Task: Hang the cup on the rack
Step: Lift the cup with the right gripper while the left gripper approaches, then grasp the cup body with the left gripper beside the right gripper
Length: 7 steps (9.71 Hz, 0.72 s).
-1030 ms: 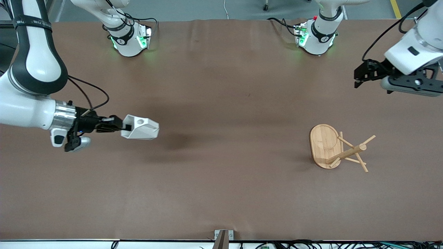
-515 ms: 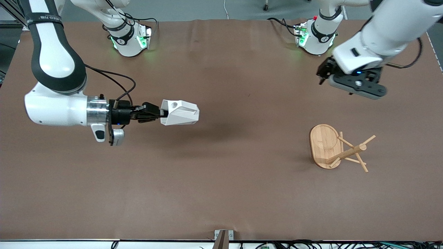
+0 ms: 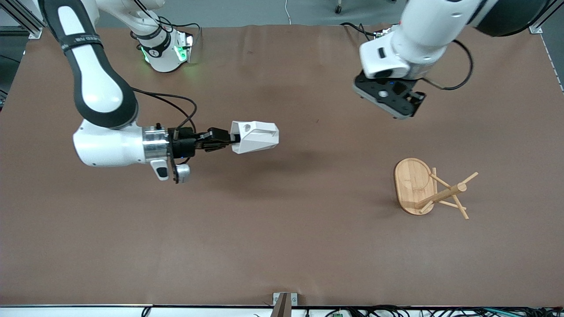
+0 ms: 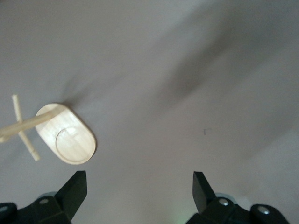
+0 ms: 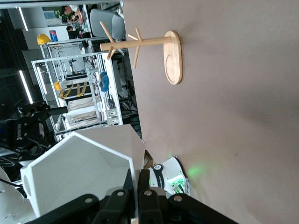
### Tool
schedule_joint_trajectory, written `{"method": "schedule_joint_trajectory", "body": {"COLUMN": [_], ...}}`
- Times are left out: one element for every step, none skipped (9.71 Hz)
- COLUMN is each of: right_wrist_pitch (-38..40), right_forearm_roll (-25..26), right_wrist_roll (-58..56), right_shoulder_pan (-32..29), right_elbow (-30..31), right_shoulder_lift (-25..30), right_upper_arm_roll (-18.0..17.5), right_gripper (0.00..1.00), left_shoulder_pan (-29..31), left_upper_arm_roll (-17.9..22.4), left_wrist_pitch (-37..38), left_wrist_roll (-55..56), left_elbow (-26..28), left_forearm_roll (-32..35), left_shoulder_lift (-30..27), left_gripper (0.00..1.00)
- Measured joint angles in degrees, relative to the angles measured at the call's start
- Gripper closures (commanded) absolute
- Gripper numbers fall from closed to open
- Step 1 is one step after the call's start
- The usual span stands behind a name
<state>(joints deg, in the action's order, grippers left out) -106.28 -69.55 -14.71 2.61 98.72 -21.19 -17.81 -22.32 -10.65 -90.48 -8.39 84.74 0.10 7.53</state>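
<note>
My right gripper (image 3: 230, 139) is shut on the rim wall of the white faceted cup (image 3: 255, 136) and holds it on its side above the middle of the table, handle hole up. In the right wrist view the cup's hexagonal mouth (image 5: 79, 172) faces the camera, with the wall pinched between the fingers (image 5: 145, 184). The bamboo rack (image 3: 429, 190) stands upright on its oval base toward the left arm's end of the table; it also shows in the right wrist view (image 5: 172, 56) and the left wrist view (image 4: 67, 139). My left gripper (image 3: 388, 96) (image 4: 138, 184) is open and empty, over bare table near the rack.
The brown table mat (image 3: 282, 229) is bare apart from the rack. The two arm bases (image 3: 164, 50) (image 3: 403, 44) stand along the table edge farthest from the front camera. A small metal bracket (image 3: 284, 299) sits at the nearest edge.
My right gripper has carried the cup toward the middle of the table, toward the rack's end. My left arm has swung in from the table's end to over the table near the rack.
</note>
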Motion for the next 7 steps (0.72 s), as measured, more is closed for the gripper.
{"method": "schedule_joint_trajectory", "body": {"right_wrist_pitch": [0.0,0.0,0.1,0.5,1.7,2.8,3.6], "right_forearm_roll": [-1.5,-2.4,-2.7,-3.5,-5.2,-7.1,-8.2], "right_wrist_roll": [0.0,-0.1,-0.2,-0.4,-0.9,-1.7,-2.0], "right_shoulder_pan": [0.5,0.7,0.8,0.9,1.0,1.2,1.3], "right_elbow": [-0.2,-0.8,-1.4,-1.7,-2.0,-2.1,-2.2], "right_shoulder_lift": [-0.7,-1.6,-2.3,-2.8,-3.0,-3.1,-3.1], "right_upper_arm_roll": [0.0,0.0,-0.1,-0.2,-0.3,-0.3,-0.3], "right_gripper": [1.0,1.0,1.0,1.0,1.0,1.0,0.99], "left_shoulder_pan": [-2.1,-4.0,-5.2,-5.5,-5.5,-5.5,-5.5], "left_upper_arm_roll": [0.0,-0.1,-0.6,-1.5,-2.1,-2.6,-3.0], "left_wrist_pitch": [0.0,0.0,-0.6,-1.7,-2.3,-3.6,-5.8], "left_wrist_roll": [-0.7,-1.4,-2.7,-4.0,-5.0,-5.6,-5.8], "left_elbow": [-1.2,-1.8,-2.1,-2.2,-2.4,-2.4,-2.4], "left_forearm_roll": [0.0,0.0,0.0,-0.1,-0.6,-1.1,-1.3], "left_shoulder_lift": [1.5,2.7,3.7,4.3,4.4,4.5,4.6], "left_gripper": [0.0,0.0,0.0,0.0,0.0,0.0,0.0]}}
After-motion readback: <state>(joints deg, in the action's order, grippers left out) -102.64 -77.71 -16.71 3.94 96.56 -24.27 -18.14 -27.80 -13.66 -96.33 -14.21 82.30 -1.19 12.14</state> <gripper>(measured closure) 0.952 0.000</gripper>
